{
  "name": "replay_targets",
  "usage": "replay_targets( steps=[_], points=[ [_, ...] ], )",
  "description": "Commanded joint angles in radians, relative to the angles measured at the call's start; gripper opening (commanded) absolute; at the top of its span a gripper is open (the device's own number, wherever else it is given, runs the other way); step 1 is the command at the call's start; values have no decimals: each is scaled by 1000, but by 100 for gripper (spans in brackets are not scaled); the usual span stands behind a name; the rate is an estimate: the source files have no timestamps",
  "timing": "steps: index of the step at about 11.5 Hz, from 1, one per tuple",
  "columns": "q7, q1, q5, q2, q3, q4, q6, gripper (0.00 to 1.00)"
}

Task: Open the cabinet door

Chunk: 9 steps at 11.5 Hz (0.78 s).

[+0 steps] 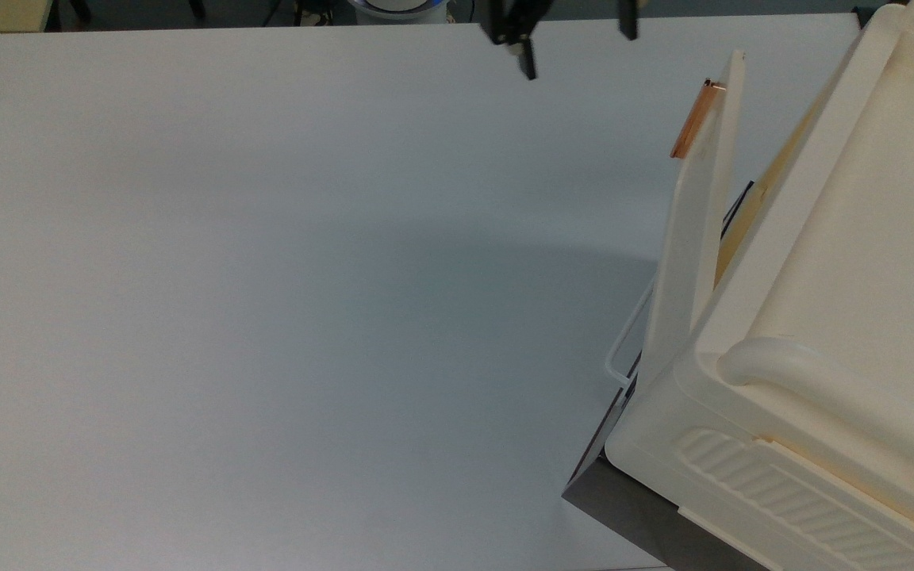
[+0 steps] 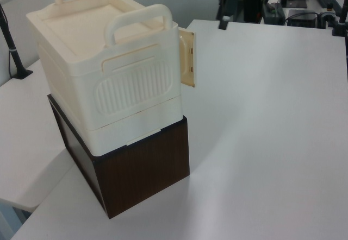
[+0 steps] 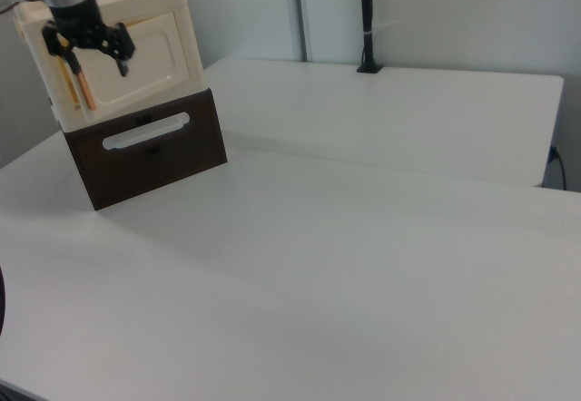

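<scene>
Basically the cabinet door (image 1: 691,238) stood ajar on the cream cabinet body (image 1: 838,317), above the dark drawer (image 3: 150,151). It looked light, stiff and slick; best hold was the copper handle (image 1: 690,119). My gripper (image 1: 576,44) hung spread wide, empty, near it.

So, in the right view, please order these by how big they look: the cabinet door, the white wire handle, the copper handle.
1. Cabinet door, clearly largest.
2. White wire handle.
3. Copper handle, smallest, and the gripper stands partly in front of it.
</scene>
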Motion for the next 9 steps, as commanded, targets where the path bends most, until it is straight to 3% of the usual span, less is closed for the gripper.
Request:
replay_targets(
  steps=[1,3,6,9],
  points=[
    [78,40,-5,5,39,-8,174,100],
    [116,40,-10,5,85,-8,216,100],
    [144,41,-21,10,113,-8,219,100],
    [184,40,-117,53,121,-11,295,100]
  ],
)
